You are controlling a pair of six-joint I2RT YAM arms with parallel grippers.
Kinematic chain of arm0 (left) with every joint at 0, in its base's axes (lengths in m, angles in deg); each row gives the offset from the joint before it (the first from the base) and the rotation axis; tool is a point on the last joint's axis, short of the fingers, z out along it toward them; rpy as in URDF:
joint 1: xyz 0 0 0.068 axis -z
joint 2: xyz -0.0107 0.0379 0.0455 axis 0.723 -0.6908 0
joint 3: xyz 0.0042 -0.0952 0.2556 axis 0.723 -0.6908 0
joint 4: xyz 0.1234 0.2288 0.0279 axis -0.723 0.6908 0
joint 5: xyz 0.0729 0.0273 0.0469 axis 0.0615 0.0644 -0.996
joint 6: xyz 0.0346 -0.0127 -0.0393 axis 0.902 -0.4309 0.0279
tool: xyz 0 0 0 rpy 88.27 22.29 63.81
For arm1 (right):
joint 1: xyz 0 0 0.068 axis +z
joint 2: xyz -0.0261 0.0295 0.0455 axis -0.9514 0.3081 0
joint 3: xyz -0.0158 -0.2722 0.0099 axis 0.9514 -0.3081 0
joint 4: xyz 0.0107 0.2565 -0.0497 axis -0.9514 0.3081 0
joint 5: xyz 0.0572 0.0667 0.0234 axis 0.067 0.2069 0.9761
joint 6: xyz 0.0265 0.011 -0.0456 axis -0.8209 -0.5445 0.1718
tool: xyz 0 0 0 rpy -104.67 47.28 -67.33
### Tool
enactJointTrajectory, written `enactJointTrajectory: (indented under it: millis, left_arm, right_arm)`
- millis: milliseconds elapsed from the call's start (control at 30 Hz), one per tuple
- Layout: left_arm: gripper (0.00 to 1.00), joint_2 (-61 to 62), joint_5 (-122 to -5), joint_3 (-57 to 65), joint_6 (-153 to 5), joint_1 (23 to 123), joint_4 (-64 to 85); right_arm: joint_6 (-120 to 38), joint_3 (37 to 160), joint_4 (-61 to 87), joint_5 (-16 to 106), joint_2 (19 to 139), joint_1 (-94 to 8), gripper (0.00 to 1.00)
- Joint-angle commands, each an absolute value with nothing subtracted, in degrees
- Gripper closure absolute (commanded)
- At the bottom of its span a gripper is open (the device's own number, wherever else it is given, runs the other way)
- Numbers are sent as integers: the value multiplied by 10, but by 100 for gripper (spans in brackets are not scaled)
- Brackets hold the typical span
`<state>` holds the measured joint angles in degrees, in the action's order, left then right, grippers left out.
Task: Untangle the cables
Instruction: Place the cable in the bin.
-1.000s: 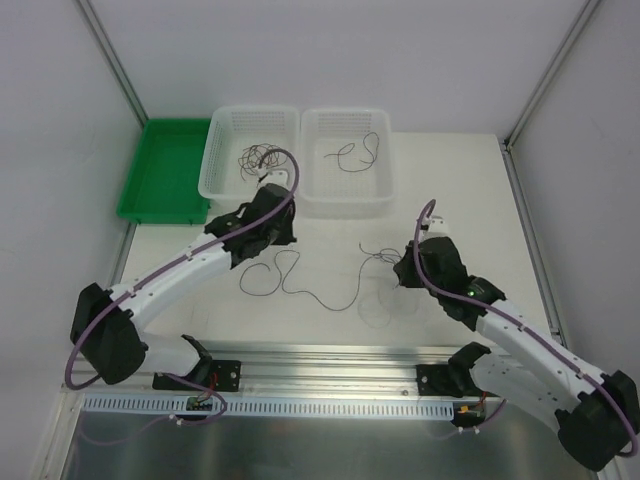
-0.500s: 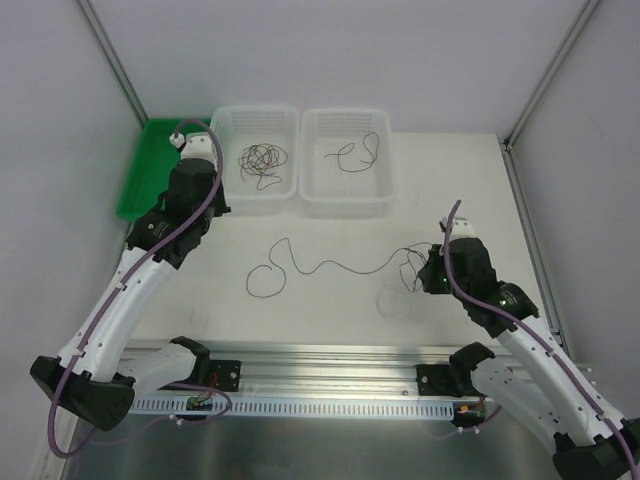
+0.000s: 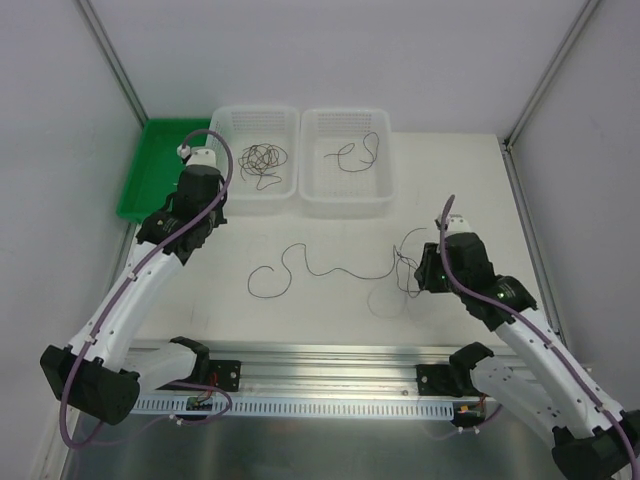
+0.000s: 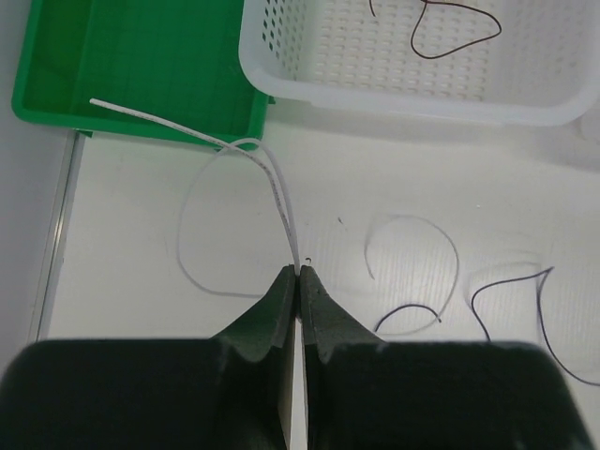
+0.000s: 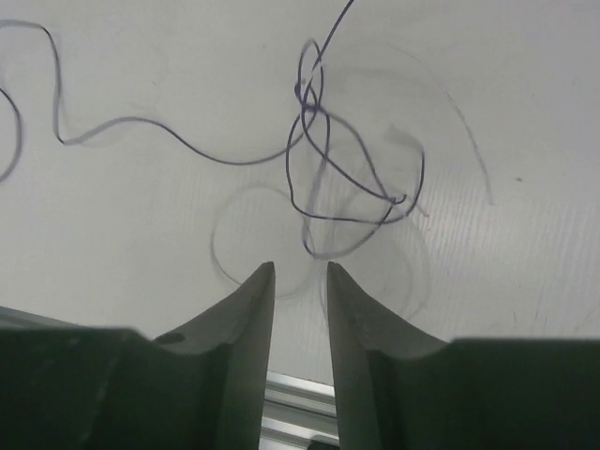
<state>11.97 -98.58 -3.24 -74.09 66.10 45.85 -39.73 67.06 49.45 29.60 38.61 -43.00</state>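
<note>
My left gripper [image 4: 298, 273] is shut on a whitish cable [image 4: 277, 192], which loops up over the table to the green tray [image 4: 141, 56]. In the top view this gripper [image 3: 197, 157] is beside the tray and the left basket. A long dark cable [image 3: 320, 268] lies wavy across the table and ends in a small tangle [image 3: 405, 265]. My right gripper [image 5: 300, 269] is open, with the jaws apart just short of that tangle [image 5: 328, 178]. In the top view it [image 3: 425, 270] is right of the tangle.
Two white baskets stand at the back: the left one [image 3: 215, 185] holds a bunch of dark cables [image 3: 262, 160], the right one [image 3: 345, 205] a single dark cable [image 3: 355, 150]. The green tray [image 3: 160, 180] is left of them. A metal rail [image 3: 330, 360] runs along the near edge.
My left gripper went from the table's middle to the green tray's side, carrying the whitish cable. The dark cable still lies across the table. My right gripper shifted slightly near the tangle.
</note>
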Motion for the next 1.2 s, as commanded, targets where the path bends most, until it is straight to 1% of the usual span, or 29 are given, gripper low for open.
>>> enactJointTrajectory:
  millis: [0, 33, 67, 133, 167, 233, 267, 333, 433, 467, 533, 567, 633, 667, 767, 867, 933, 1033, 1167]
  left_arm:
    - [100, 148, -978, 10, -730, 657, 451]
    - [100, 152, -983, 19, -730, 656, 452]
    - [100, 153, -991, 39, -729, 654, 452]
    - [100, 146, -993, 60, -734, 647, 451]
    - [100, 141, -994, 86, -739, 643, 451]
    - [100, 113, -997, 144, -737, 632, 451]
    - [100, 101, -1003, 166, -737, 627, 451]
    - [100, 62, -1024, 235, -735, 606, 451]
    - [100, 7, -1064, 298, -731, 572, 444]
    - [100, -6, -1073, 332, -729, 560, 433]
    - [100, -44, -1092, 374, -727, 523, 419]
    - [100, -57, -1093, 386, -728, 510, 404]
    - [100, -99, -1099, 417, -733, 477, 392]
    - [100, -113, -1102, 428, -733, 469, 381]
    - [100, -178, -1097, 471, -734, 443, 373]
    - [100, -259, -1091, 513, -734, 425, 367]
    - [100, -290, -1090, 544, -729, 418, 365]
    - [100, -347, -1074, 563, -722, 413, 362]
    - [100, -419, -1060, 565, -711, 410, 356]
  right_arm:
    - [-407, 619, 467, 341, 428, -432, 67]
    - [-408, 611, 458, 350, 436, -431, 63]
    - [-408, 605, 451, 362, 439, -431, 57]
    - [-406, 590, 435, 369, 446, -431, 50]
    - [-402, 588, 433, 374, 447, -431, 43]
    - [-388, 588, 429, 373, 450, -431, 35]
    - [-387, 588, 429, 373, 450, -430, 30]
    - [-380, 588, 424, 403, 444, -430, 25]
    - [-386, 581, 414, 434, 431, -423, 18]
    - [-387, 574, 410, 448, 419, -418, 12]
    - [-389, 567, 403, 454, 406, -408, 7]
    - [-388, 562, 403, 457, 393, -404, 2]
    - [-386, 559, 408, 459, 381, -399, 1]
    - [-383, 557, 415, 459, 369, -399, 3]
    - [-380, 555, 425, 459, 350, -398, 3]
    - [-373, 556, 444, 458, 329, -397, 3]
    - [-369, 560, 454, 456, 319, -398, 3]
    - [-370, 570, 464, 471, 304, -397, 3]
    - [-372, 580, 471, 454, 298, -397, 3]
